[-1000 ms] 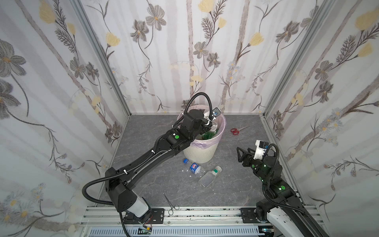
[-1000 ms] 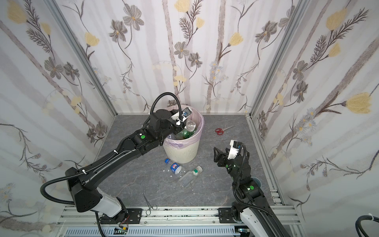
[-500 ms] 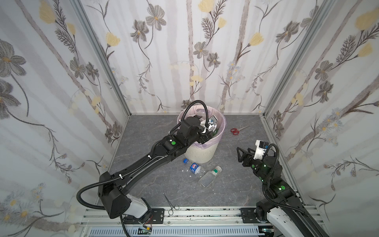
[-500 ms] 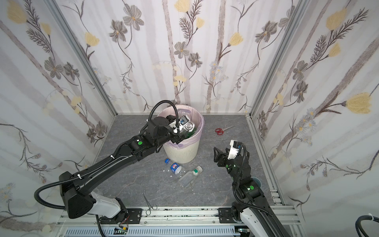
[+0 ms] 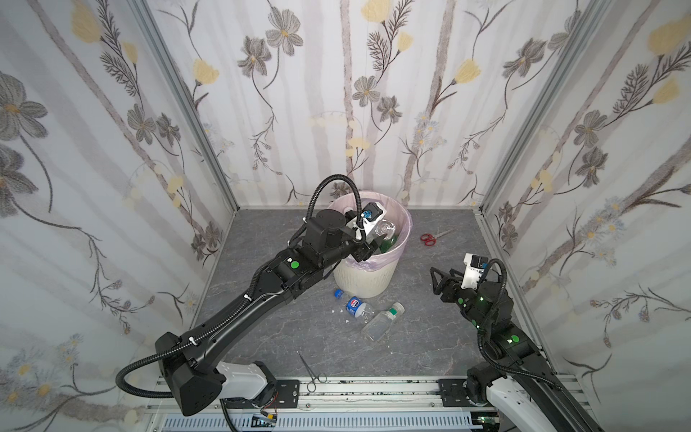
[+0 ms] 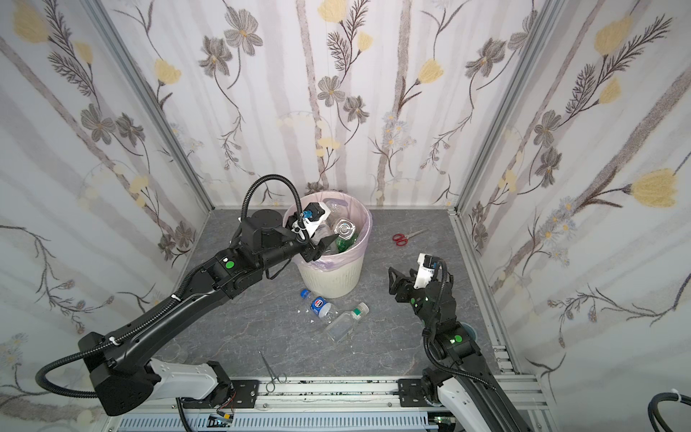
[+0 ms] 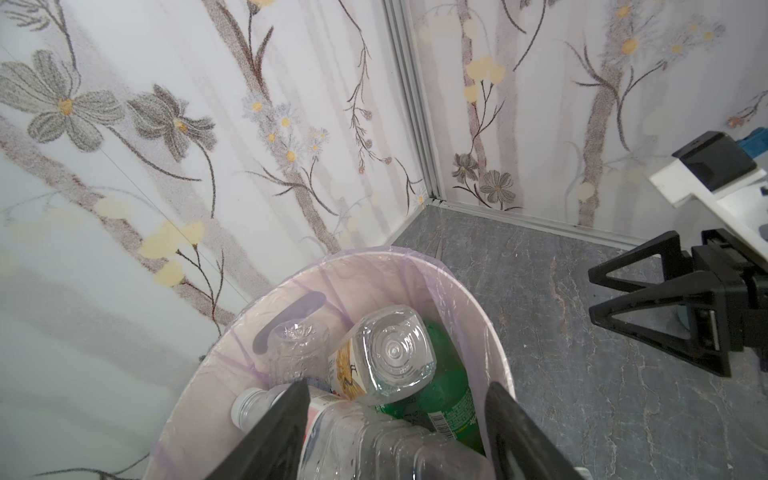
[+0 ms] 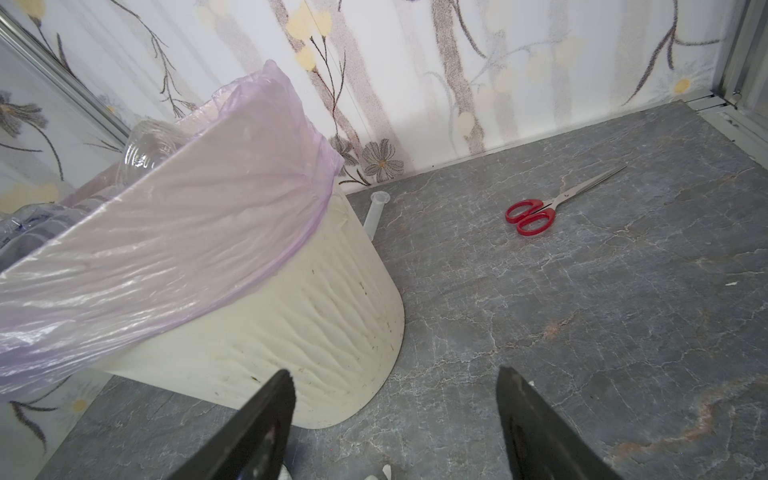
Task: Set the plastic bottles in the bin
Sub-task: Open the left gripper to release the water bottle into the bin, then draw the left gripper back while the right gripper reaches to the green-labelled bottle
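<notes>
Plastic bottles (image 7: 386, 361) piled to rim inside bin (image 5: 361, 280). Left gripper (image 5: 375, 245) fingers parted over pile, gripping nothing. Right gripper (image 5: 433, 278) wide, empty, right of bin. Two bottles (image 5: 379, 322) on floor (image 5: 284, 336) just before bin. Scissors (image 5: 430, 238), forceps (image 5: 312, 370) farther out.

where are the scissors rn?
In both top views the scissors lie flat on the floor, right of the bin, near the back wall.

Cream ribbed bin (image 5: 361, 280), pink liner (image 8: 166, 232); green bottle (image 7: 440, 390); red-handled scissors (image 5: 430, 238).
</notes>
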Controlling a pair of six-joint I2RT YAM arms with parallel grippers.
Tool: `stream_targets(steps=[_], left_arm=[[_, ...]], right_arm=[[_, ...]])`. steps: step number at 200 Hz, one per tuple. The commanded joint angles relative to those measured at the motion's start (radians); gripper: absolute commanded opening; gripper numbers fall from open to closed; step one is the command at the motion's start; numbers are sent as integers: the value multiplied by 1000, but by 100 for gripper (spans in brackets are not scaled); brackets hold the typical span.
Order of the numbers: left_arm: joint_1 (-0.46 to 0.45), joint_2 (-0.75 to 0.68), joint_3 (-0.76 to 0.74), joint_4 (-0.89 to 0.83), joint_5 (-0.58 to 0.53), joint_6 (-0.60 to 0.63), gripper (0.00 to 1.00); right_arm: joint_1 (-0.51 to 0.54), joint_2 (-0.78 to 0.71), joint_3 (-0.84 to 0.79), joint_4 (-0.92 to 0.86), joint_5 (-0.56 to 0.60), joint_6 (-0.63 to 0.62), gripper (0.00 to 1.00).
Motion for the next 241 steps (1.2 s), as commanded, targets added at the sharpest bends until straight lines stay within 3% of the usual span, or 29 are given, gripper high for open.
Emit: stream_targets(steps=[1,65,115,182,241], left_arm=[[9,-23,-10,19,-23,-66,70],[195,-218,-180,13,-118,-266,86],[372,-380,-352,-26,-176,-384,93],[593,-424,-540,-34,-67,-477,98],[627,-452,-610,-9,-23,-500,99]], right_arm=[[0,29,32,-22,-44,1,76],[30,200,83,-158,-121,12,76],[181,313,73,-178,-110,129,79],[449,395,-12,-94,-22,391,85],[539,537,-4,12,50,483,88]])
